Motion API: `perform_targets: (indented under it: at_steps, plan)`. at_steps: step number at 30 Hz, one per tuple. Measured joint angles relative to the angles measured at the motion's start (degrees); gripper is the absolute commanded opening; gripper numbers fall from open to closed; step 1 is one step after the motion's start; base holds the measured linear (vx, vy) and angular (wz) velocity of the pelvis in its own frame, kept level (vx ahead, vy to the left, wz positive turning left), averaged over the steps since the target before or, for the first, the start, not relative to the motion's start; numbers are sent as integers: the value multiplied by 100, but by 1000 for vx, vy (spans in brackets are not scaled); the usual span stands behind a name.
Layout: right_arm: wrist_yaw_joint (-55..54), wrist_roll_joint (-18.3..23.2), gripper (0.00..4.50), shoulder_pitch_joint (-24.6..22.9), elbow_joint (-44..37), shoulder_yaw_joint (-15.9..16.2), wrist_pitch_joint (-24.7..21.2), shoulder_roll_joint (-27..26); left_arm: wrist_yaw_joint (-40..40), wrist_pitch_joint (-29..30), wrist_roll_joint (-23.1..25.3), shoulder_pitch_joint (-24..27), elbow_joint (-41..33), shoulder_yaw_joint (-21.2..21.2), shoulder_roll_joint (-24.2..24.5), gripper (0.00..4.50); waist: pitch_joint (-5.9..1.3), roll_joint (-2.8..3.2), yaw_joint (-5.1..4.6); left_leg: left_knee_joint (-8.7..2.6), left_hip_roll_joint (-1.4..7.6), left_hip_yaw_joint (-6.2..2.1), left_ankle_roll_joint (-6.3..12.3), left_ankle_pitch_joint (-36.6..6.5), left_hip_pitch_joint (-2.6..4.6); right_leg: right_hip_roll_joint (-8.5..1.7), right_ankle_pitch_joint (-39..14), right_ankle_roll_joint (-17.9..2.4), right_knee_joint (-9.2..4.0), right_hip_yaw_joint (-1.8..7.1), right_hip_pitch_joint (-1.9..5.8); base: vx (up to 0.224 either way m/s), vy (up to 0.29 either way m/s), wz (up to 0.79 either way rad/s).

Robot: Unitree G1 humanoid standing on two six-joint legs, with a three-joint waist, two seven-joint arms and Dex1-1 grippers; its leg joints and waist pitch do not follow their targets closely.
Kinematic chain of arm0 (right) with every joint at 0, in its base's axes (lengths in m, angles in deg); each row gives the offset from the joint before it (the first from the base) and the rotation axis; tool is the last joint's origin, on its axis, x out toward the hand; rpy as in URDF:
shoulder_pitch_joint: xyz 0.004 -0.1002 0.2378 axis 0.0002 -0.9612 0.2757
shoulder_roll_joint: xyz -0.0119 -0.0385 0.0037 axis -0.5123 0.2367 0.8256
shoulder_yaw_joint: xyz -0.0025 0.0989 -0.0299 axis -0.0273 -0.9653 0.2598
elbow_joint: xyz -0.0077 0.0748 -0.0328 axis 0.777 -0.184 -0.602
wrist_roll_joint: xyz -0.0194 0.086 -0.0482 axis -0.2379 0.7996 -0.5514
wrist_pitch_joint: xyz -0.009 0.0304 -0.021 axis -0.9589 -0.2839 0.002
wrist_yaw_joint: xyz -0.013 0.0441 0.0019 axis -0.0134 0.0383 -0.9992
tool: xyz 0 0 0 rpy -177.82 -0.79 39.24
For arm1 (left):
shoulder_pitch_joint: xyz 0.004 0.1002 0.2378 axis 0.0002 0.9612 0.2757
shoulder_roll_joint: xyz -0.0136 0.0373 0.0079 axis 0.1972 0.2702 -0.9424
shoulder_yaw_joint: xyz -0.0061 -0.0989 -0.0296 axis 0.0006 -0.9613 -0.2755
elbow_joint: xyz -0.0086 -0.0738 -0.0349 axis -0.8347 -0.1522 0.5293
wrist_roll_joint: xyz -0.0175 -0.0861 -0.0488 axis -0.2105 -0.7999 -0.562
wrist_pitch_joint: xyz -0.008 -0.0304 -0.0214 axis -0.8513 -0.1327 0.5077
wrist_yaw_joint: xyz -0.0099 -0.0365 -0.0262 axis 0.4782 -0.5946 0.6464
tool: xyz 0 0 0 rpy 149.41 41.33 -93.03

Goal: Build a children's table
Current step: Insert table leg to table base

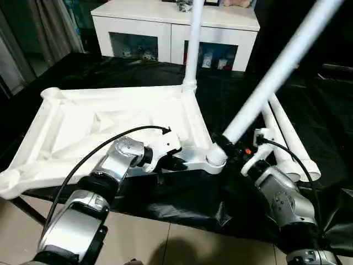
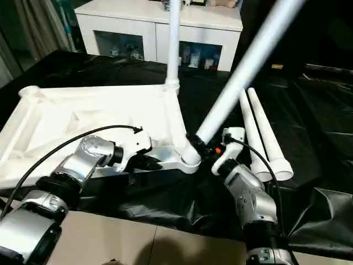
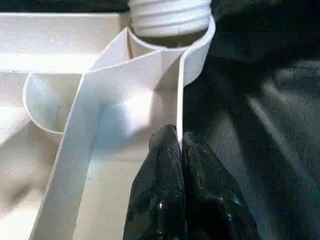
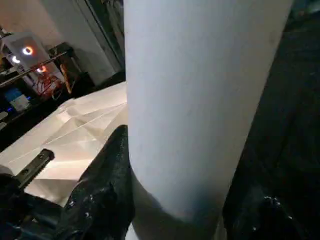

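The children's table top (image 1: 110, 121) lies upside down, ribbed side up, on the black cover. One white leg (image 1: 193, 49) stands upright in its far right corner socket. A second leg (image 1: 276, 72) leans steeply to the right, its foot at the near right corner socket (image 1: 215, 159). My right gripper (image 1: 227, 144) is shut on this leaning leg (image 4: 200, 100) just above the socket, one black finger (image 4: 105, 190) on each side. My left gripper (image 1: 175, 162) is shut on the thin near rim of the top (image 3: 179, 100), left of that socket.
Two loose white legs (image 1: 289, 149) lie side by side on the black cover to the right. A white cabinet with glass doors (image 1: 176, 22) stands behind the work table. The table's near edge and tiled floor (image 1: 165, 243) lie just below my forearms.
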Motion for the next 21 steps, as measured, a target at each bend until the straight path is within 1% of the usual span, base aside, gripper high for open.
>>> perform_targets:
  at_steps: [3, 5, 7, 10, 12, 14, 18, 21]
  plan:
    - [52, -280, 187, -127, -17, 182, 536, 19, -7, -2, -2, 6, 0, 0, -8, 0, -9, -17, 4, -13, 0, 1, 0, 0, 0, 0, 0, 0, 0, -1, 0, 0, 0, 0]
    - [64, -398, 187, -149, 9, 256, 748, 32, -9, -2, -2, 6, -4, 1, -6, 0, -9, -24, 4, -14, 0, 1, 0, 0, -1, 0, 0, 1, -2, -1, -1, 0, 0, 0]
    - [70, -471, 187, -165, 16, 294, 830, 37, -20, -10, -1, 24, -32, 8, 9, 0, -10, -34, 0, -14, 0, 1, 0, 0, -2, 0, -1, 1, -4, -1, 0, 0, 0, 0]
    - [87, -550, 187, -176, 21, 365, 893, 71, -22, -59, 8, 62, -82, 27, 31, 0, -18, -61, -1, -16, 0, 1, 0, 0, -3, 0, -1, 2, -8, -1, 0, 0, 0, 0]
    - [123, -610, 187, -163, 32, 456, 893, 134, -35, -164, 32, 130, -191, 128, 96, 0, -33, -94, -4, -23, 0, 1, 0, 0, 0, 0, -1, 2, -8, -2, 0, 0, 0, 0]
    - [183, -684, 187, -141, 43, 543, 883, 204, -38, -210, 80, 166, -270, 228, 161, 0, -59, -150, -6, -47, 0, 1, -1, 0, 6, 4, -4, 6, -13, -4, -1, 0, 0, 0]
    - [328, -738, 187, -74, 138, 662, 883, 271, 7, -268, 164, 181, -332, 354, 253, 0, -92, -202, -16, -77, 0, 1, -2, 0, 14, 9, -5, 8, -21, -7, -2, 0, 0, 0]
    - [466, -770, 187, -21, 155, 765, 823, 383, 64, -205, 186, 180, -383, 446, 302, 0, -112, -234, -19, -89, 1, 1, -3, 0, 17, 12, -7, 10, -35, -9, 0, 0, 0, 0]
